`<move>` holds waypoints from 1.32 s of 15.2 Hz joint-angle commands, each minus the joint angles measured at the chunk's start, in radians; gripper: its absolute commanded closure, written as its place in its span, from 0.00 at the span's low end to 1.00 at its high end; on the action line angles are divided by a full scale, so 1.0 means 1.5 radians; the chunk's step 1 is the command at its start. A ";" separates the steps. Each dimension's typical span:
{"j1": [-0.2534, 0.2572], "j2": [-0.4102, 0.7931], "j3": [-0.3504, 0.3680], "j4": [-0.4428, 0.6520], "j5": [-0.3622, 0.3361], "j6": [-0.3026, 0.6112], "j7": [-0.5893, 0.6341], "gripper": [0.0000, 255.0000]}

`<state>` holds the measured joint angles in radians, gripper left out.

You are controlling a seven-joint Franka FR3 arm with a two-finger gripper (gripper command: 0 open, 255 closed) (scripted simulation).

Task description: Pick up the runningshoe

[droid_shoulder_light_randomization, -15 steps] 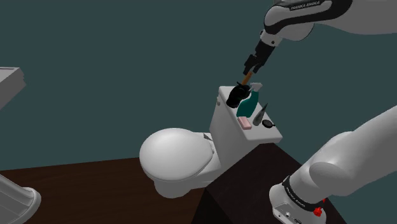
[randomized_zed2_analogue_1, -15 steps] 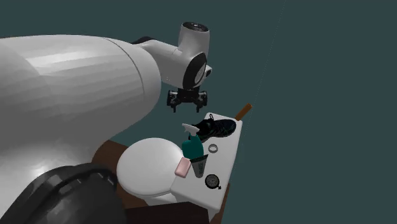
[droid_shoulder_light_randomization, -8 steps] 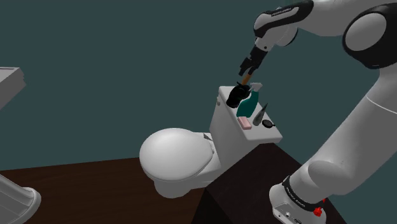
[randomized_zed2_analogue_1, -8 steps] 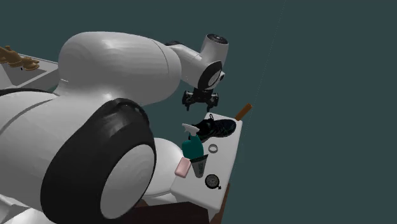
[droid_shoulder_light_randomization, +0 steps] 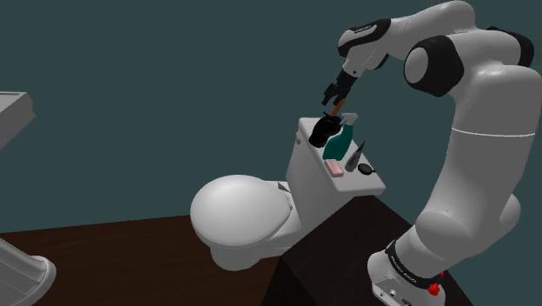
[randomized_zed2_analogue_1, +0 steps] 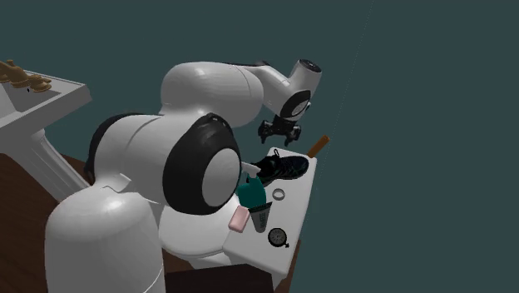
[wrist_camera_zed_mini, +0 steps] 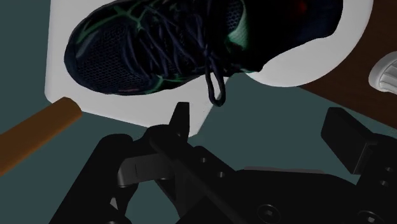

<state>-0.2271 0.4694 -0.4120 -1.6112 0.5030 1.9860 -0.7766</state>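
Observation:
The running shoe [droid_shoulder_light_randomization: 322,130] is dark navy with green lines and lies on the white toilet tank lid [droid_shoulder_light_randomization: 303,127], at its far end. My black gripper [droid_shoulder_light_randomization: 334,92] hangs just above it, open, touching nothing. From the second exterior view the gripper [randomized_zed2_analogue_1: 283,131] is above the shoe [randomized_zed2_analogue_1: 281,166]. In the wrist view the shoe [wrist_camera_zed_mini: 184,38] lies ahead of the spread fingers [wrist_camera_zed_mini: 179,124], its lace loop hanging toward them, and the gripper [wrist_camera_zed_mini: 264,127] holds nothing.
A brown stick [randomized_zed2_analogue_1: 319,146] leans at the lid's far end beside the shoe. A teal spray bottle [randomized_zed2_analogue_1: 251,193], pink soap [randomized_zed2_analogue_1: 239,218], a small ring [randomized_zed2_analogue_1: 279,195] and a black round object [randomized_zed2_analogue_1: 279,238] share the lid [randomized_zed2_analogue_1: 301,208]. The closed toilet bowl [droid_shoulder_light_randomization: 243,213] stands in front.
The arm's elbow has swung back and away from the second exterior camera. The gripper has shifted toward that view's right, to above the shoe. The shoe has not moved.

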 commanded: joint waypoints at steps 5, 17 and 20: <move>-0.024 0.067 0.015 0.041 0.032 0.013 -0.020 0.00; -0.026 0.083 0.020 0.032 0.042 0.035 -0.031 1.00; -0.026 0.082 0.019 0.032 0.041 0.035 -0.030 1.00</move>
<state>-0.2654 0.5925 -0.3826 -1.5634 0.5655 2.0382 -0.8223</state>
